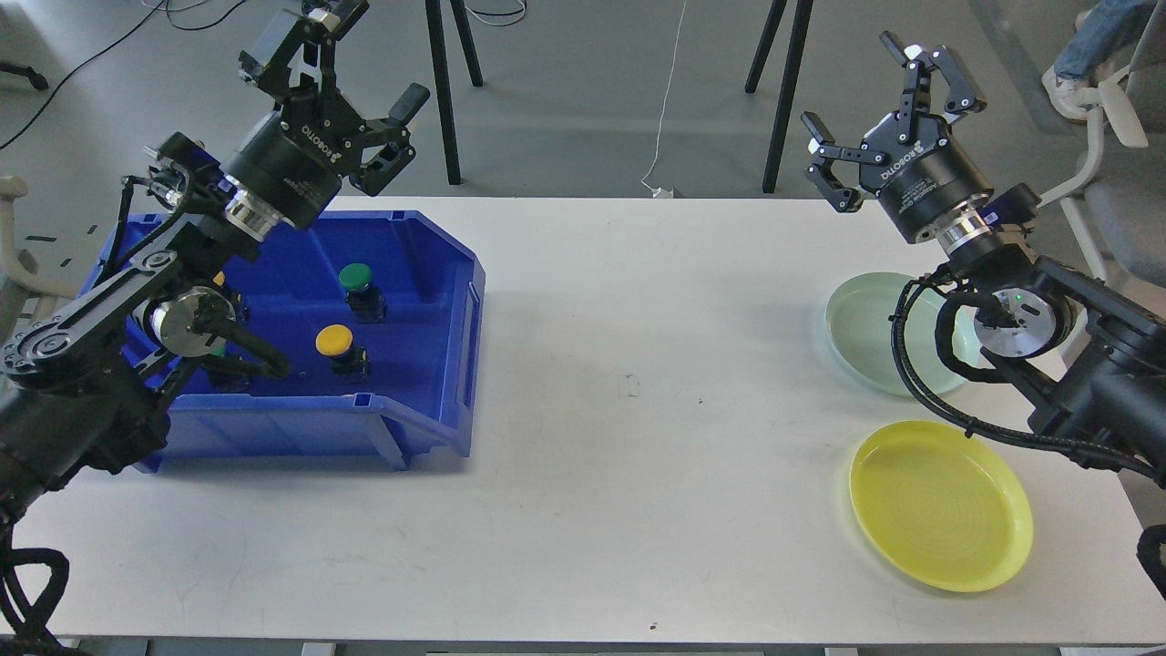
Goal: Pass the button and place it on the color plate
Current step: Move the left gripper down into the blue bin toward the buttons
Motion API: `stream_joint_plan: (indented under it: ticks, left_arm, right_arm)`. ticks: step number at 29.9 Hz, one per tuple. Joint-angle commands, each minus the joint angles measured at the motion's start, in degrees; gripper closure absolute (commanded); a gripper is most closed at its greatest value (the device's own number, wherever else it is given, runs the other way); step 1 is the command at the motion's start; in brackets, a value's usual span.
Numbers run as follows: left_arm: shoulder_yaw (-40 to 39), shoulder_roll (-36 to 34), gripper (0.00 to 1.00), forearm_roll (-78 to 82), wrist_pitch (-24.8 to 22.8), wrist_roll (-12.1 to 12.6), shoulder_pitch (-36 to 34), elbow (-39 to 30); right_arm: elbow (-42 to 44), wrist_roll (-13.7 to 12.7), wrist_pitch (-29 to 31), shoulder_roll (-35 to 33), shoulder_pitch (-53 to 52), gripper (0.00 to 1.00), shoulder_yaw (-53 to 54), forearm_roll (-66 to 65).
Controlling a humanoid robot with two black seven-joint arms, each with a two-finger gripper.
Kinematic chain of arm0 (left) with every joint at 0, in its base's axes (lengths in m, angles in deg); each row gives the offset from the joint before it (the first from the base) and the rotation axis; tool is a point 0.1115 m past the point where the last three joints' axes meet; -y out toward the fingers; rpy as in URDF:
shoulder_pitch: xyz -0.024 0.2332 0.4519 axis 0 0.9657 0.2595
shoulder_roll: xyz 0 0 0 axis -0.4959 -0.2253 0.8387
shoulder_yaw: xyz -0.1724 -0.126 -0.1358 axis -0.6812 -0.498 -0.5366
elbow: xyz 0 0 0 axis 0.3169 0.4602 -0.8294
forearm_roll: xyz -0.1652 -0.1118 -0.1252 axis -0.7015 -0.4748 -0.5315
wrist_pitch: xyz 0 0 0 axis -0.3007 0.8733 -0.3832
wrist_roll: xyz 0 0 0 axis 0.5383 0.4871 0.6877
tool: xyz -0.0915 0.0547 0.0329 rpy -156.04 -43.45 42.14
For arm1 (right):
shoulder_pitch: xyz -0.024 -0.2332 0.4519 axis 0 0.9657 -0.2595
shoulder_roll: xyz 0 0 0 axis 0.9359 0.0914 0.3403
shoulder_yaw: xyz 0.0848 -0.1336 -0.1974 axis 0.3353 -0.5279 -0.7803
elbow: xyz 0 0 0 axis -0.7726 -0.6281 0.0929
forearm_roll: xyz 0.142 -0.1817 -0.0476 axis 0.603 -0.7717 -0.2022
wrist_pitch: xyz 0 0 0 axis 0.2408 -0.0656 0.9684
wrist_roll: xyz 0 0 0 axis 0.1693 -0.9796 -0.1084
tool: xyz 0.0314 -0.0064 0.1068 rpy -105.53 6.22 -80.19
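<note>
**Both grippers raised and empty, buttons in bin**

Left gripper [351,50] held high above the back right of the blue bin [428,364], fingers spread, nothing between them. Right gripper [870,100] likewise raised over the table's far right edge, fingers wide apart and empty. In the bin: green button [355,278] behind yellow button [334,341], both upright. On the white table [638,410] at right: pale green plate [865,328], partly hidden by the right arm, and yellow plate [940,504] nearer, just apart.

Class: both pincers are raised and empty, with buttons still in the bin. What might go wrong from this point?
1. The left pincer may bump the blue plastic bin wall reaching the yellow-capped button.
2. The right arm covers part of the pale green plate, so placing there could be misjudged.
</note>
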Motion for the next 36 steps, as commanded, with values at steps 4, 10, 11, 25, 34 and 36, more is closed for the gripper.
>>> stream_joint_plan:
  ticks: [4, 10, 11, 25, 34, 36]
  left_arm:
    - [-2.04, 0.06, 0.00, -1.63, -0.01, 0.00, 1.11, -0.18]
    - [-3.80, 0.14, 0.00, -2.08, -0.01, 0.00, 1.11, 1.40]
    - [-4.06, 0.14, 0.00, -2.07, -0.01, 0.00, 1.28, 0.97]
    - [7.94, -22.33, 0.00, 22.33, -0.01, 0.00, -2.65, -24.61]
    - [40.82, -34.84, 0.00, 49.94, 6.10, 0.00, -25.77, -19.69]
    - [45.05, -34.66, 0.00, 52.49, 6.10, 0.00, -27.97, -19.25]
  right_arm:
    - [-0.22, 0.04, 0.00, -0.08, 0.34, 0.01, 0.02, 0.08]
    - [-0.40, 0.04, 0.00, -0.08, 0.43, 0.01, 0.11, 0.08]
    - [-0.40, 0.12, 0.00, 0.01, 0.43, 0.01, 0.11, 0.08]
    - [-0.31, 0.12, 0.00, -0.87, 5.70, 0.01, 3.10, 0.08]
    - [0.04, 0.12, 0.00, -0.17, 7.99, 0.01, 3.19, 0.08]
    - [0.04, 0.12, 0.00, -0.08, 8.16, 0.01, 3.19, 0.08]
